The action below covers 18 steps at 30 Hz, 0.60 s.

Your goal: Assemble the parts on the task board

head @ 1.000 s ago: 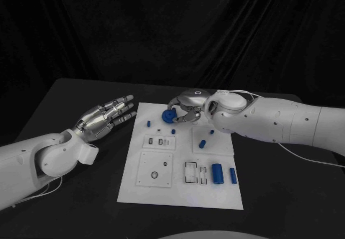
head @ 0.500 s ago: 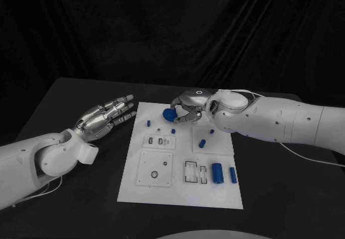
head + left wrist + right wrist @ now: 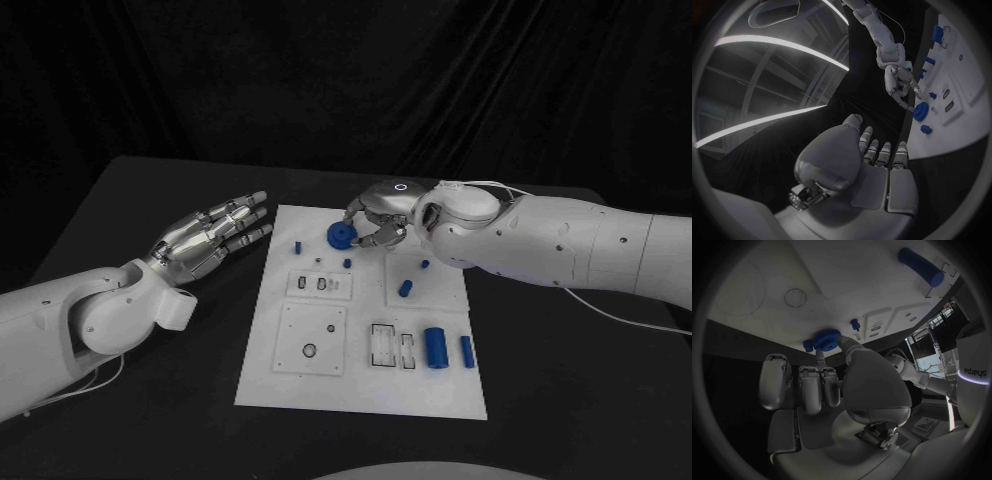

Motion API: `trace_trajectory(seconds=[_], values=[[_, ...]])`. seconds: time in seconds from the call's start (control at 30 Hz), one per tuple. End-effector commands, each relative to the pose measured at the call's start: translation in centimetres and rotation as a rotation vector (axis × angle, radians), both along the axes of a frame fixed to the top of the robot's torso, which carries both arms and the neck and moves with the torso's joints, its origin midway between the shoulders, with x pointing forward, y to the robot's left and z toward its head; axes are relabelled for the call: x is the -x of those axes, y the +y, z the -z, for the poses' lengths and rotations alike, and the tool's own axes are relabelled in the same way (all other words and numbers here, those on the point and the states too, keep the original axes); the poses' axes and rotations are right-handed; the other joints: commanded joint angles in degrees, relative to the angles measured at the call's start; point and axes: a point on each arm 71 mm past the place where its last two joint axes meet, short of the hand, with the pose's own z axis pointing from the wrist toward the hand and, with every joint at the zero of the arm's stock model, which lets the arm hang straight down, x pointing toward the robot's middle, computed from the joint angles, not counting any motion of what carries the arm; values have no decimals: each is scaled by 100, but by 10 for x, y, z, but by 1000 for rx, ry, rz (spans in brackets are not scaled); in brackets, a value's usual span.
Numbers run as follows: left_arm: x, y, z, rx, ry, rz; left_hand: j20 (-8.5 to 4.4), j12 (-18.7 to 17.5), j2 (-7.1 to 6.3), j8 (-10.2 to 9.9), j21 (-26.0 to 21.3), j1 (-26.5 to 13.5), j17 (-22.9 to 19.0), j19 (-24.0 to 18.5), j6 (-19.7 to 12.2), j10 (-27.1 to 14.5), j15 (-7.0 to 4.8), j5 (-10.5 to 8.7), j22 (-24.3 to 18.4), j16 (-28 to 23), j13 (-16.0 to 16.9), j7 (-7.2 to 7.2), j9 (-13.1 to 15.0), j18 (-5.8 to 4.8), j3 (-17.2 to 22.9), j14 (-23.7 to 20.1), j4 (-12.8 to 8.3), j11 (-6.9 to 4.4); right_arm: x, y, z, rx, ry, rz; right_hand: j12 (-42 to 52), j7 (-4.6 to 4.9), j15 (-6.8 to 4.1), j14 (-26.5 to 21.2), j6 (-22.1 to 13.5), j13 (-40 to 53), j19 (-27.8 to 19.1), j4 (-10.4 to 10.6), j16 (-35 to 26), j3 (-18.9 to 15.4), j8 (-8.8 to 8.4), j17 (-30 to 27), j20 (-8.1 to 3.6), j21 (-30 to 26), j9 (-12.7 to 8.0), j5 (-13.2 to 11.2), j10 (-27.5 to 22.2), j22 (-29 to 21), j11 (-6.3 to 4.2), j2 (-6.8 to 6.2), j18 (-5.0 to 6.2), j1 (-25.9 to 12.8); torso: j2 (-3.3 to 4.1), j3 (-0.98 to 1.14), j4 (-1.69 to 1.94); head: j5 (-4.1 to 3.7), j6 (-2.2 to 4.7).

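While the left hand [image 3: 209, 238] lies spread, the right hand's [image 3: 378, 215] fingers [image 3: 826, 385] pinch a blue disc [image 3: 339, 235] above the task board [image 3: 332, 385].

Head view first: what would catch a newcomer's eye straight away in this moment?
The right hand at the far edge of the white board, its fingers pinching a round blue disc just over the plate. Then the left hand, fingers spread, held beside the board's left edge with nothing in it. Two blue cylinders stand out near the board's right side.
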Motion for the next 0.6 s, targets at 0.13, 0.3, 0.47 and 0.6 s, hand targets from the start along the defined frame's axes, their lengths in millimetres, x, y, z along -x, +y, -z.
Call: trace_trajectory(seconds=[0.13, 0.3, 0.47, 0.6], values=[[1, -1, 0, 12, -2, 12, 7, -37, 21, 25, -24, 44, -8, -14, -30, 10, -13, 21, -3, -29, 0, -3, -1, 51, 41, -21, -4, 42, 3, 1, 0, -4, -1, -8, 20, -25, 6, 607, -17, 1510, -49, -56, 15, 7, -25, 1508, -24, -49, -33, 26, 610, 852, -27, 13, 45, 57, -1, 0, 3, -2, -3], [1, -1, 0, 12, -2, 13, 7, -37, 21, 25, -24, 44, -8, -14, -30, 10, -13, 21, -3, -29, 0, -3, -1, 51, 41, -21, -4, 42, 3, 0, 1, -2, 2, -8, 20, -68, -25, 607, -185, 1510, -87, -81, 15, -4, -172, 1508, -56, -126, -135, 18, 610, 832, -65, 20, 60, 60, -1, -1, 3, -6, -1], [1, -1, 0, 11, -1, 13, 7, -40, 26, 26, -24, 44, -8, -14, -32, 8, -13, 22, -3, -30, -1, -1, -1, 51, 53, -22, -8, 44, 3, -2, 2, 5, 11, -8, 20, -123, -51, 607, -556, 1510, -181, -121, 15, -20, -468, 1508, -81, -299, -327, -8, 610, 778, -100, 43, 94, 71, -1, -1, 3, -3, 5], [1, -1, 1, 10, 0, 13, 7, -40, 26, 26, -24, 44, -8, -14, -32, 8, -13, 22, -3, -30, -1, -1, -1, 51, 53, -22, -8, 44, 3, -2, 4, 20, 30, -5, 20, -217, -98, 607, -1337, 1510, -224, -129, 15, -72, -769, 1508, -119, -395, -793, -213, 610, 762, -164, 56, 108, 41, -1, -1, 3, -11, 3]])
